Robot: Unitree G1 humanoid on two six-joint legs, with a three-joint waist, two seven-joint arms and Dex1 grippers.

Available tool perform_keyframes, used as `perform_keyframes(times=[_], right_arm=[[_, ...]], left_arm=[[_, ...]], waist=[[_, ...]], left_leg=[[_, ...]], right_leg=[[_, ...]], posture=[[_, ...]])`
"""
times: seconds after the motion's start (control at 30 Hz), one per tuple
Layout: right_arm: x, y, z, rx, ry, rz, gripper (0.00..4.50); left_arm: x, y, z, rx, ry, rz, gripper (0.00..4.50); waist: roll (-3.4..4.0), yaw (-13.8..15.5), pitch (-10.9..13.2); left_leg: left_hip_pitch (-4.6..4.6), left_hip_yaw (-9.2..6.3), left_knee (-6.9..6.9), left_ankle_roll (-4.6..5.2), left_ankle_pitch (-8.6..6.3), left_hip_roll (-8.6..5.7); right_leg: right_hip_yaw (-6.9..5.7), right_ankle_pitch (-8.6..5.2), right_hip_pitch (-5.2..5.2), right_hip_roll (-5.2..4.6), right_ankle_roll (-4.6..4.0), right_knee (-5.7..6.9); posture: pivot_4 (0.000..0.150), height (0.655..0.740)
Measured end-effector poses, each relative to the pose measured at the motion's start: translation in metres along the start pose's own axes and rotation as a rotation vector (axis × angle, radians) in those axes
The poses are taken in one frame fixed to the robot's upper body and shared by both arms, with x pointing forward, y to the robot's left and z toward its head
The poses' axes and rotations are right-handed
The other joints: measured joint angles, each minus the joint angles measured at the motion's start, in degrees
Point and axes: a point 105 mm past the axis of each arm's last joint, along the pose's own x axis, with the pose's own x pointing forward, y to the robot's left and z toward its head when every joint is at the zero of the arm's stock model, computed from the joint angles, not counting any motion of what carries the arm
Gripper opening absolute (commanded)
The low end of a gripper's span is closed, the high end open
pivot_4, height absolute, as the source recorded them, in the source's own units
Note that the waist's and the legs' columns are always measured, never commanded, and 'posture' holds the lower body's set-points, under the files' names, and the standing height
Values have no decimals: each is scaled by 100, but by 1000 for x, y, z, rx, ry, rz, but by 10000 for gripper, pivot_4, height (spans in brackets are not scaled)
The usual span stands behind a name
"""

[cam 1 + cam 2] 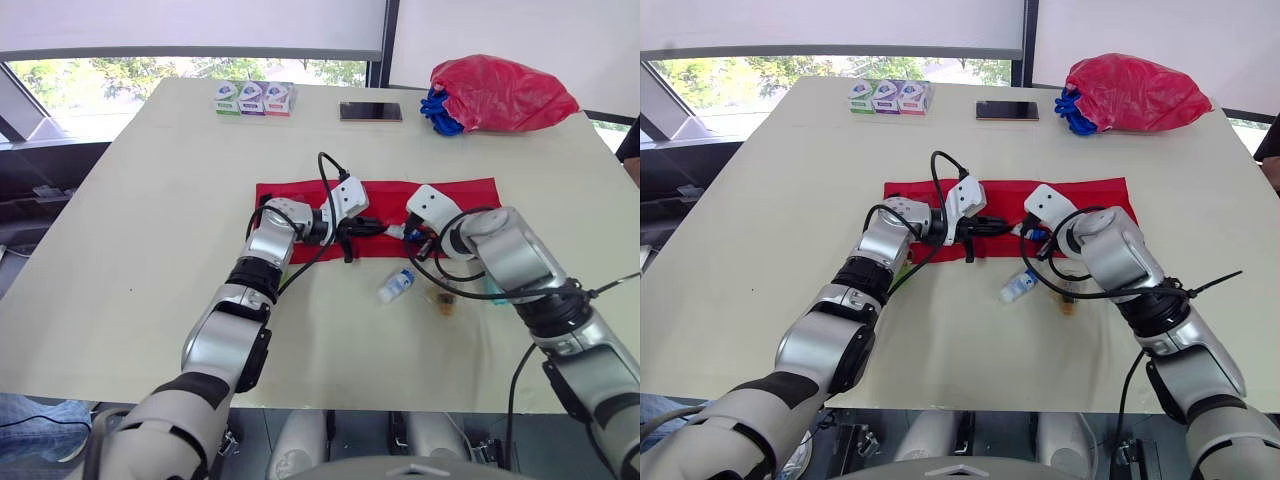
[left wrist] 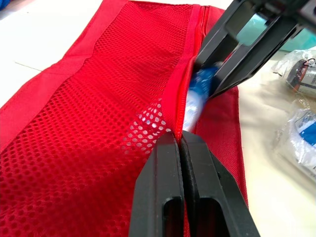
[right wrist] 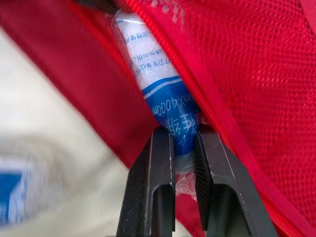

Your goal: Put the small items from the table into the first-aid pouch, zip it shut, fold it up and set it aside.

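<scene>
Two closed tools: left tool (image 2: 180,140) pinching pouch (image 2: 98,123); right tool (image 3: 183,136) gripping "400cm" packet (image 3: 153,79).

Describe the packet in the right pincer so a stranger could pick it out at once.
On the pale table lies a flat red pouch with a mesh face. At its open zip, the right pincer grips a white packet by its blue printed end. Unlike the loose items beside the pouch, it is partly inside.
</scene>
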Motion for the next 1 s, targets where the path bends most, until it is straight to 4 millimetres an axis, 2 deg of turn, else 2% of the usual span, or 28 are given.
perform_keyframes(times=[0.17, 0.3, 0.5, 0.63, 0.7, 0.73, 0.8, 0.97, 1.0], right_arm=[[8, 12, 16, 96, -29, 13, 25], [9, 15, 19, 196, -36, 25, 25], [5, 16, 17, 255, -35, 49, 25], [2, 17, 14, 271, -51, 78, 18903], [-3, 23, 18, 275, -77, 120, 29973], [-6, 24, 18, 271, -87, 132, 33877], [-11, 26, 18, 263, -97, 155, 33877], [-30, 16, 14, 231, -126, 180, 33877], [-35, 13, 12, 219, -129, 180, 31753]], left_arm=[[5, -6, -1, -9, -6, -17, 0], [6, -6, 0, -9, -14, -17, 0], [6, -6, 1, -9, -21, -19, 0], [7, -6, -1, -14, -18, -19, 0], [7, -6, -4, -26, -13, -19, 0], [7, -6, -4, -27, -13, -19, 0], [7, -6, -4, -27, -12, -19, 0], [5, -4, -7, -31, -5, -14, 0], [5, -4, -7, -29, -6, -14, 0]], waist=[[1, 1, -1], [2, -2, -2], [2, -1, -2], [2, -12, -2], [2, -12, -2], [2, -13, -2], [2, -13, -2], [2, -9, -2], [2, -8, -2]], left_leg=[[0, -1, 0, -2, 1, 0], [-1, -1, -1, 0, 0, -1], [-1, -2, -1, 4, -2, -1], [-1, -2, -3, 8, -5, -1], [0, -2, -3, 10, -6, -1], [0, -2, -3, 11, -6, 0], [0, -2, -3, 12, -7, 0], [0, -2, -3, 14, -8, 0], [0, -4, -3, 15, -8, 0]], right_leg=[[0, 0, 0, 0, 0, 1], [0, 0, 0, 0, 0, 0], [0, 0, 0, 0, 0, 0], [0, 0, 0, 0, 0, -1], [0, 0, 0, 1, 0, 0], [0, 0, 0, 1, 0, 0], [0, 0, 0, 1, 0, 0], [0, 0, 0, 0, 0, -1], [0, 0, 0, 0, 0, -1]], posture=[[1500, 7400], [1500, 7400], [1500, 7400], [1500, 7400], [1500, 7400], [1500, 7400], [1500, 7400], [1500, 7400], [1500, 7400]])
